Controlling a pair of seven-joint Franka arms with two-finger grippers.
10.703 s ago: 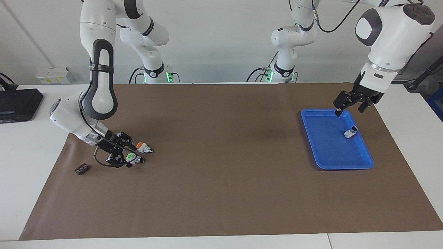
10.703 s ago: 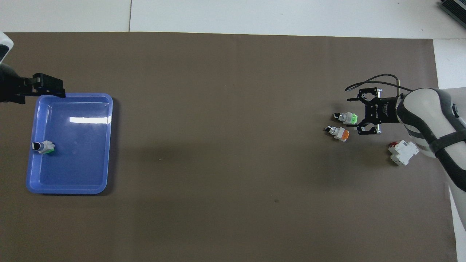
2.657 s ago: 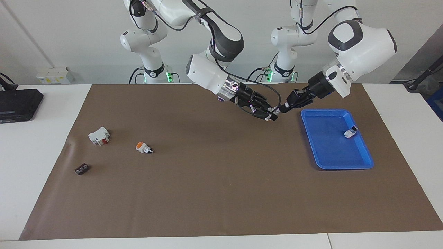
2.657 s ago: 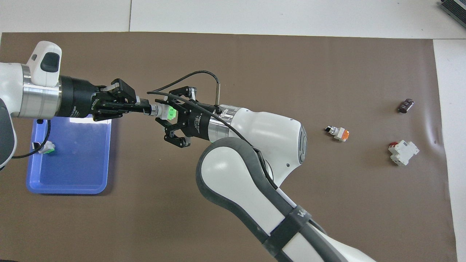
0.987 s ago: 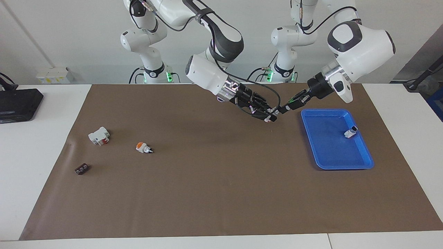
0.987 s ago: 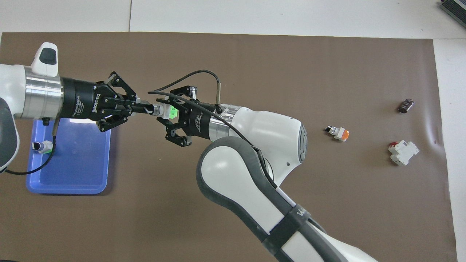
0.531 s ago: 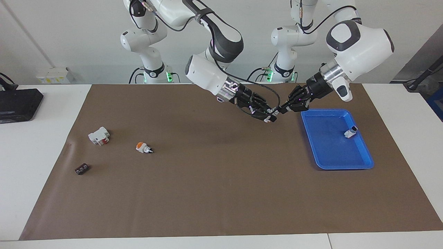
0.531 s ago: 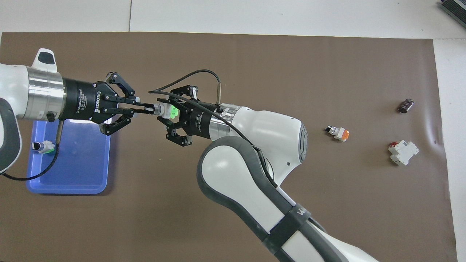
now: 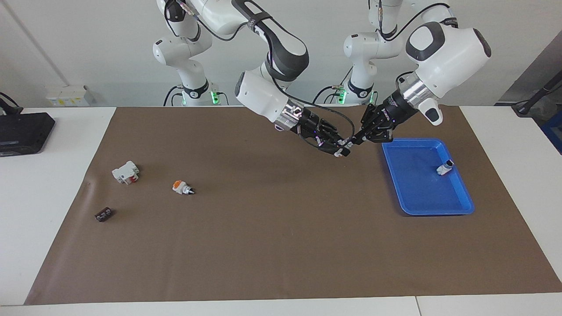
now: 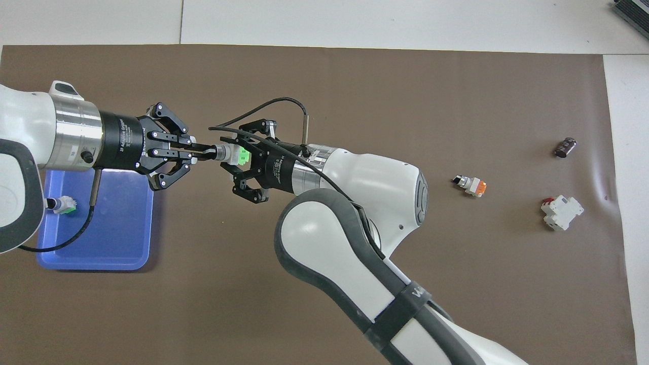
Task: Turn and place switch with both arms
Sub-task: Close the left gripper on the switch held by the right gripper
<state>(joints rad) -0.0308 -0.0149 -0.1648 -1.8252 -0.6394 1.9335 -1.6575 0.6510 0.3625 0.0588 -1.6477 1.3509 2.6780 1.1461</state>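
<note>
Toward the right arm's end of the brown mat lie a small dark block, a white breaker with red parts and the orange-ended switch, none of them moved since the earlier frames. Above the mat's middle, just beside the blue tray, the right gripper is clamped on the green end of the switch, holding it in the air as it did half a second ago. The left gripper meets it from the tray's direction, its fingertips pinched on the black knob; since a second ago its wrist has rolled further, so the outer links now splay differently, while the switch has barely shifted. In the tray another green-ended switch lies unmoved.
</note>
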